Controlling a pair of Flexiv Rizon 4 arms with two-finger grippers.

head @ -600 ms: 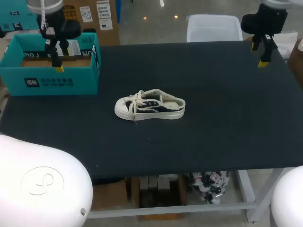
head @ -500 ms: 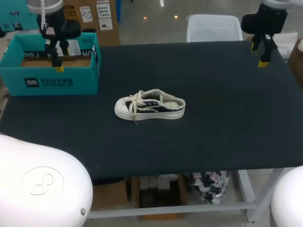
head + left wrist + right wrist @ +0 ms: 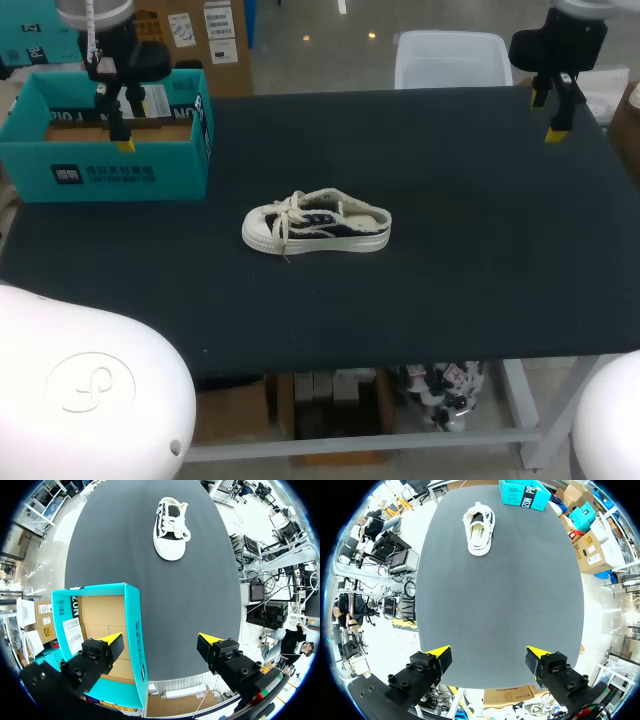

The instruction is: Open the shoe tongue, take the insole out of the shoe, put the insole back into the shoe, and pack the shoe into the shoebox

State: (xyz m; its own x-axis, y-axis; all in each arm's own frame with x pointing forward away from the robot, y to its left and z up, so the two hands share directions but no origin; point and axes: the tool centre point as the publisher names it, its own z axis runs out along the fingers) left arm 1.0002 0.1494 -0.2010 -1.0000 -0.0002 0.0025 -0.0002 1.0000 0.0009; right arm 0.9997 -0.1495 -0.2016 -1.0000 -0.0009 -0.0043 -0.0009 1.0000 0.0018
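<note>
A small dark sneaker (image 3: pixel 316 224) with white sole and laces lies on its sole mid-table, toe to the left; a pale insole shows in its heel. The left wrist view has the sneaker (image 3: pixel 170 529) far ahead, the right wrist view the sneaker (image 3: pixel 479 528) far ahead too. The open teal shoebox (image 3: pixel 110 135) stands at the back left, also seen as the shoebox (image 3: pixel 107 640) under my left gripper. My left gripper (image 3: pixel 120 118) hangs open above the box; it shows as the left gripper (image 3: pixel 160 645). My right gripper (image 3: pixel 556 112) hangs open over the back right corner, seen as the right gripper (image 3: pixel 487 658).
The black table (image 3: pixel 450 220) stretches wide around the shoe. A white plastic bin (image 3: pixel 452 58) stands just beyond the far edge. The shoebox (image 3: pixel 524 493) sits far ahead of my right gripper, past the shoe.
</note>
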